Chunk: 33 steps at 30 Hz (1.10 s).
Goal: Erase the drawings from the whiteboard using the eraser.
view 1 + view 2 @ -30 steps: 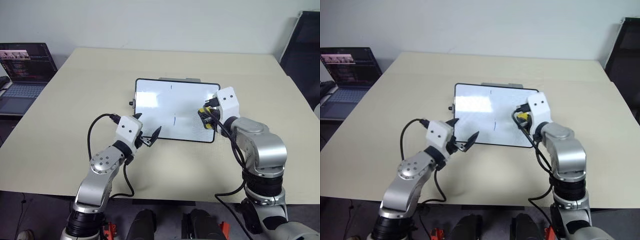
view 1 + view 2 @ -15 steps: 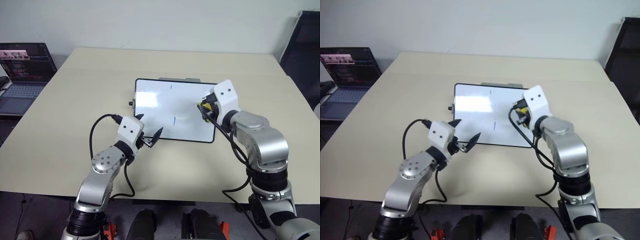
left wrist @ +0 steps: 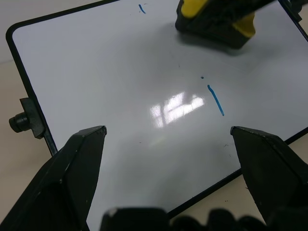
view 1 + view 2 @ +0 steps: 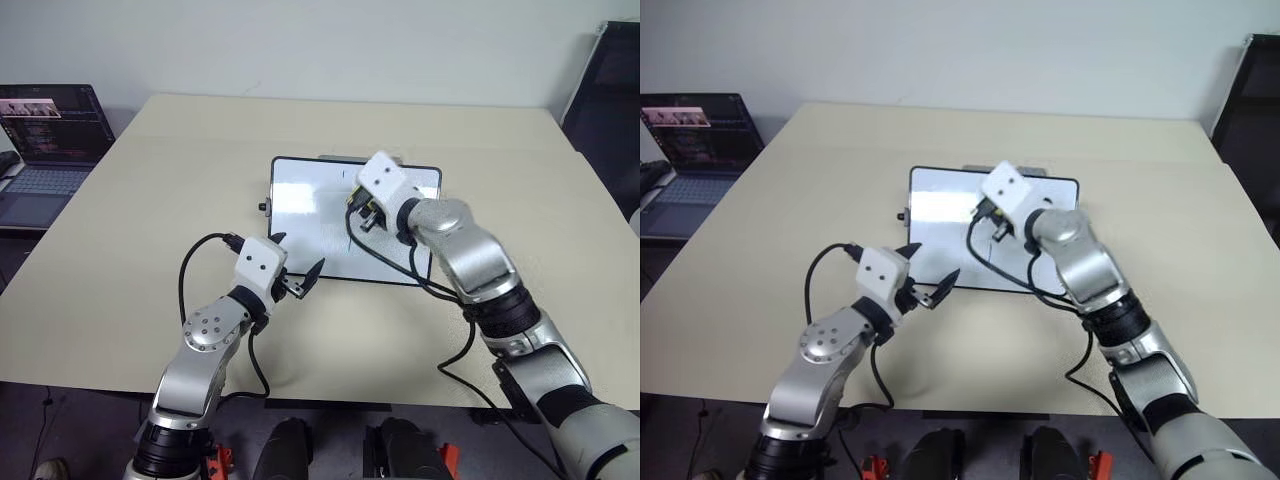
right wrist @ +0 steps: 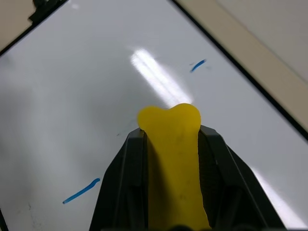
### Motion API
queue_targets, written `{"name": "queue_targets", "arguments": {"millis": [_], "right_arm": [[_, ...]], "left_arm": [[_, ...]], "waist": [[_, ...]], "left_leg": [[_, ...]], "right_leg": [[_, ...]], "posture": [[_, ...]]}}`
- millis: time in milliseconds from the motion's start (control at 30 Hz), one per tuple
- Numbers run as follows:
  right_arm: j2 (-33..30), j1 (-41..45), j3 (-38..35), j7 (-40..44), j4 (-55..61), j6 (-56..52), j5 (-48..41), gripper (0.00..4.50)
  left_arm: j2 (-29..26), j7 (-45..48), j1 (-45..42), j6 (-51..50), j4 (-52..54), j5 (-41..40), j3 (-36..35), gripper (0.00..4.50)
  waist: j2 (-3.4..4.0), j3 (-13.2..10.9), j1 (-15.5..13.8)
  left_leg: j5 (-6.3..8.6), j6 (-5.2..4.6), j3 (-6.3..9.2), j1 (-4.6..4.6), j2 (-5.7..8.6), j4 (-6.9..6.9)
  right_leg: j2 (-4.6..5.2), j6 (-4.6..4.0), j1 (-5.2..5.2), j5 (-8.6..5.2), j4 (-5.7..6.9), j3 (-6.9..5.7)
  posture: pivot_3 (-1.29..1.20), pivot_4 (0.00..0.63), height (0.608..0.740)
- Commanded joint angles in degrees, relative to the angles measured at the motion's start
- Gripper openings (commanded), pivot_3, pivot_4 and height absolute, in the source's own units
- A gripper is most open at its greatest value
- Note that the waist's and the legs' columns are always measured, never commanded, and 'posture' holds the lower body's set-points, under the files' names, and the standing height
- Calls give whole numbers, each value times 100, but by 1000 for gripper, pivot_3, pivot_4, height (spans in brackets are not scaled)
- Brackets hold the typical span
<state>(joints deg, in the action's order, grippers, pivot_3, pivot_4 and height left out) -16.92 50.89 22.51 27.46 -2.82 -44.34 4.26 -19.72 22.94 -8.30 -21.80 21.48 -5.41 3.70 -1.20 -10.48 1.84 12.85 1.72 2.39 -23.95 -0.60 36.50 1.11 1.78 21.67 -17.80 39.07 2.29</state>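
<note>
The whiteboard (image 4: pixel 300 215) lies flat at the table's middle. Two of the drawings show on it: a short blue stroke (image 3: pixel 216 100) near the board's centre and a tiny blue mark (image 3: pixel 141 8) by its far edge. My right gripper (image 4: pixel 362 212) hovers over the board's upper middle, shut on the yellow eraser (image 5: pixel 173 159), which sticks out past the fingertips. The eraser's black underside (image 3: pixel 211 30) sits close over the white surface, between the two blue marks. My left gripper (image 4: pixel 297 255) stands open at the board's near left corner, nothing between its fingers.
An open laptop (image 4: pixel 45 140) sits on a side surface at the far left. The beige table (image 4: pixel 150 200) stretches wide around the board. A dark object (image 4: pixel 610 90) stands past the table's far right corner.
My right gripper has carried the eraser leftward from the board's right edge to its upper middle, and the wrist has rolled. The left arm has stayed still.
</note>
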Motion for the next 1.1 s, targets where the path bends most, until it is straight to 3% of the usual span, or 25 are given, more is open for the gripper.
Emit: {"name": "queue_targets", "arguments": {"millis": [33,300,667,1100], "right_arm": [[23,236,226,123,-328,526,255,1084],[148,92,415,327,-628,741,513,1084],[591,-500,522,481,-402,101,455,1084],[235,-688,412,811,307,-412,373,1084]], "left_arm": [[8,-60,-57,112,205,4,-76,4500],[-16,-165,52,42,366,18,-116,4500],[-29,-331,159,-40,562,36,-195,4500],[-40,-357,251,-108,660,29,-192,4500]], "waist": [[0,0,-1],[-1,1,12],[-3,4,1],[-4,5,-23]], "left_leg": [[0,0,1,0,0,0],[0,0,2,25,-5,3],[0,0,9,29,-2,12],[-1,0,24,28,0,19]], "right_leg": [[0,0,0,0,0,0],[-1,0,-24,1,4,0],[1,2,-34,3,6,1],[0,3,-40,3,6,-5]], "posture": [[0,150,740],[0,150,740],[0,150,740],[0,150,740]]}}
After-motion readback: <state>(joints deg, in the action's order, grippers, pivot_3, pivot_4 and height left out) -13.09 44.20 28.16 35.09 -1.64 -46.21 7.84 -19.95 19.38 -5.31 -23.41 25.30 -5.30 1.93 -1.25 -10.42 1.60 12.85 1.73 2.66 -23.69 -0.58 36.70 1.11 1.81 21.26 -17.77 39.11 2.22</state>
